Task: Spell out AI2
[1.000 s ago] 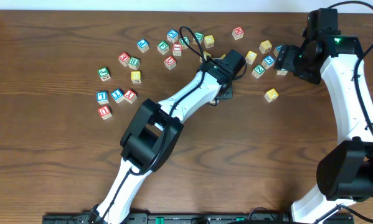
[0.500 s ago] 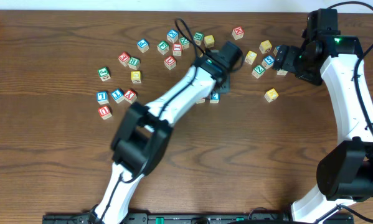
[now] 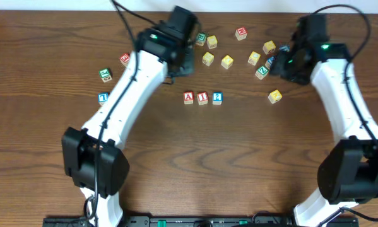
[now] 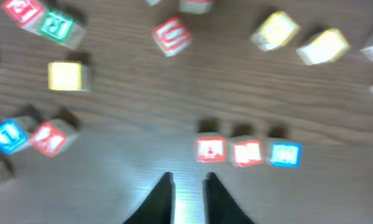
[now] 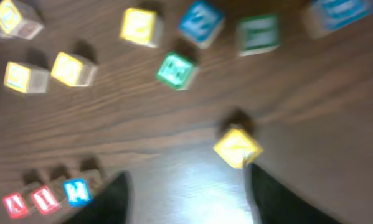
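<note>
1. The word looks finished. A [image 3: 189, 97], I [image 3: 202, 98] and 2 [image 3: 217, 97] sit in a straight row on the tabletop [image 3: 239, 164], side by side with small gaps between them, in the right order as the overhead camera reads them. The row lies mid-table, below the loose blocks [image 3: 227, 62] scattered along the far edge.

2. I judge the step in hand to be the close-out, with both arms clear of the row and no block left to place.

3. The next move, if any, asks for little. The arms should keep away from the three blocks so nothing gets nudged. At most, check that the middle letter reads as an I; the wrist views are too blurred to settle it.

4. The left fingers [image 4: 161, 199] are narrow, with only a slim gap between them. They hold nothing and touch nothing. They hang above bare wood, with the row just beyond their tips.

5. The right fingers [image 5: 108, 202] are spread wide and are also empty. A yellow block [image 5: 237, 147] lies on the wood near one finger, with no contact visible. The row shows at the lower left of that view, well apart from the yellow block.
</note>
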